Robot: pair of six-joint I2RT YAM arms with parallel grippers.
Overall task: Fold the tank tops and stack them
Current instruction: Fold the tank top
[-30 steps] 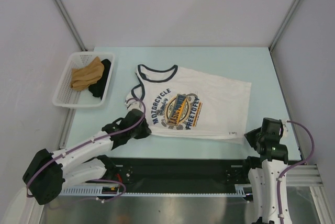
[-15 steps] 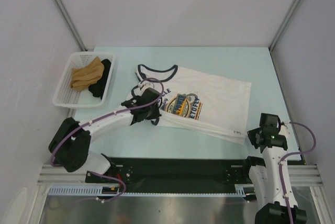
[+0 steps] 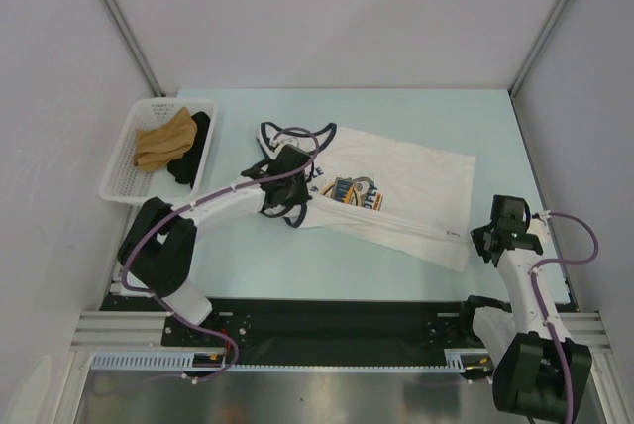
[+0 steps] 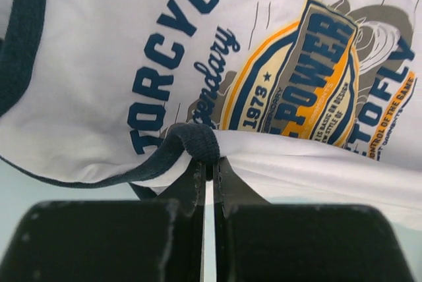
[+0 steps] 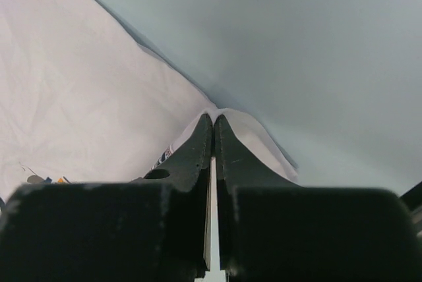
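Tank top (image 3: pixel 401 186) is getting pinched at both near corners: left gripper (image 4: pixel 208 163) is clamping the navy armhole trim, right gripper (image 5: pixel 212 122) the hem corner. Cloth is lying mid-way across the table (image 3: pixel 297 112). Soft, light and floppy, so it is likely sagging between the grips; taking it by corners and trim is looking best.

The tank top (image 3: pixel 406 181) lies across the middle of the table (image 3: pixel 396 112), neck to the left. A basket (image 3: pixel 119 181) sits at the table's left edge, cloths (image 3: pixel 163 144) inside it. The left pincer (image 4: pixel 210 167) grips its armhole edge, and the right pincer (image 5: pixel 212 124) its near right corner.
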